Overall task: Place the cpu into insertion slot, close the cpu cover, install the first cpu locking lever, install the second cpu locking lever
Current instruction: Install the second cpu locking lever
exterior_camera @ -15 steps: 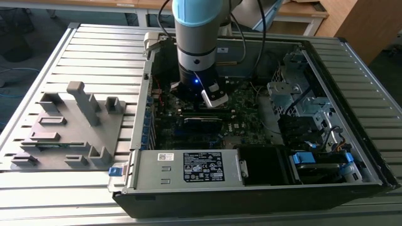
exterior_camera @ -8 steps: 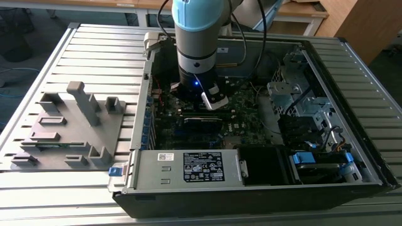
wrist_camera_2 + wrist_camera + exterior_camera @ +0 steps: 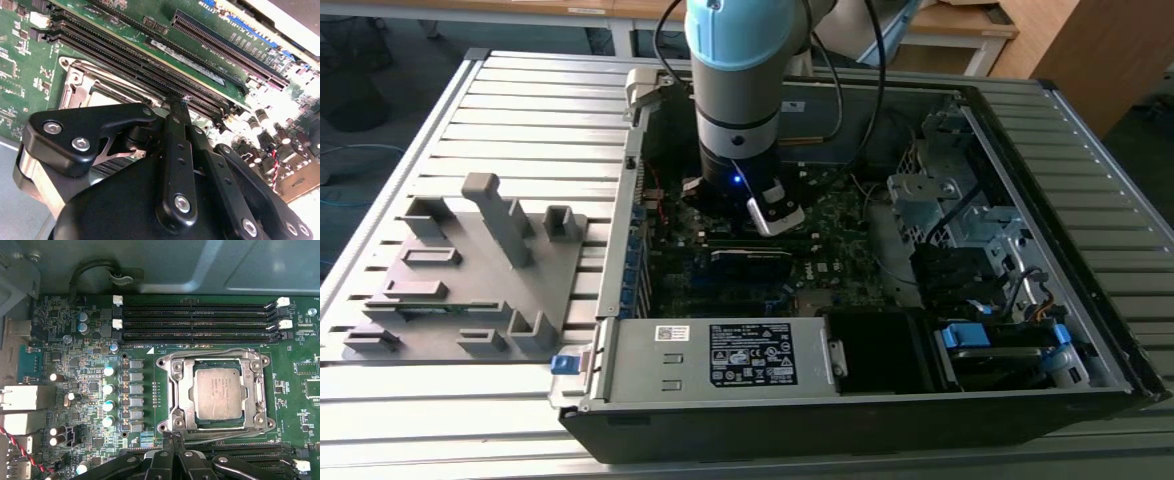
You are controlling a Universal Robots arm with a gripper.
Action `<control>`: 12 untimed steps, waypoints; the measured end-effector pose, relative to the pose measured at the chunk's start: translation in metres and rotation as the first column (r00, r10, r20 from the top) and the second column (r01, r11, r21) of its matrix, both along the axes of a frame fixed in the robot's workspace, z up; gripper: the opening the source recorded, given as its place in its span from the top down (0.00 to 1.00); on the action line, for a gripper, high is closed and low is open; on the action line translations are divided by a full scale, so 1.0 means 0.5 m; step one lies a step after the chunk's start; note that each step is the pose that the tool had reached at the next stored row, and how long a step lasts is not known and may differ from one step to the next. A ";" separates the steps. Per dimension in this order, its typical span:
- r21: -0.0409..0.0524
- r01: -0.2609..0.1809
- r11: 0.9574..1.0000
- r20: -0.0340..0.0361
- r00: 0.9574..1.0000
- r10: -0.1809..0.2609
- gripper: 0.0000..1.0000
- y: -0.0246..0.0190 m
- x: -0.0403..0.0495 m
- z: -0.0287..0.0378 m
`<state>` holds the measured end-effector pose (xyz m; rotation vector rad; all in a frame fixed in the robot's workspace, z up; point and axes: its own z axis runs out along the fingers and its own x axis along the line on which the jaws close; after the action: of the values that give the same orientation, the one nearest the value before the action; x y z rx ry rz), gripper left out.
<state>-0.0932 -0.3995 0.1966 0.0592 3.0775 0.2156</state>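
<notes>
cpu [image 3: 218, 393] seated in insertion slot [image 3: 176, 390] | cpu cover [image 3: 216, 358] down (framing chip) | claw [image 3: 173, 439] pinched together, empty, at slot's edge

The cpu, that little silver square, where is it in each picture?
Exterior view: too small to tell among the board's parts below the arm.
First wrist view: the cpu lies flat in the metal-framed socket, just beyond the gripper.
Second wrist view: a pale strip past the gripper, probably its top.
Shared landmark: the long black memory slots, in both wrist views.
</notes>
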 end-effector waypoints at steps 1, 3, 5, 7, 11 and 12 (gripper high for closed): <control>0.000 0.000 1.000 0.000 1.000 0.000 0.90 0.0001 0.000 0.000; 0.001 0.000 1.000 0.000 1.000 0.000 0.90 0.0001 0.000 0.000; 0.001 0.000 1.000 0.000 1.000 0.000 0.90 0.0002 0.000 0.000; 0.001 0.000 1.000 0.000 1.000 0.000 0.90 0.0002 0.000 0.002; 0.002 0.000 1.000 0.000 1.000 0.000 0.90 0.0003 0.000 0.005; 0.003 0.000 1.000 0.000 1.000 0.000 0.90 0.0001 0.000 0.005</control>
<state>-0.0933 -0.3994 0.1992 0.0596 3.0770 0.2201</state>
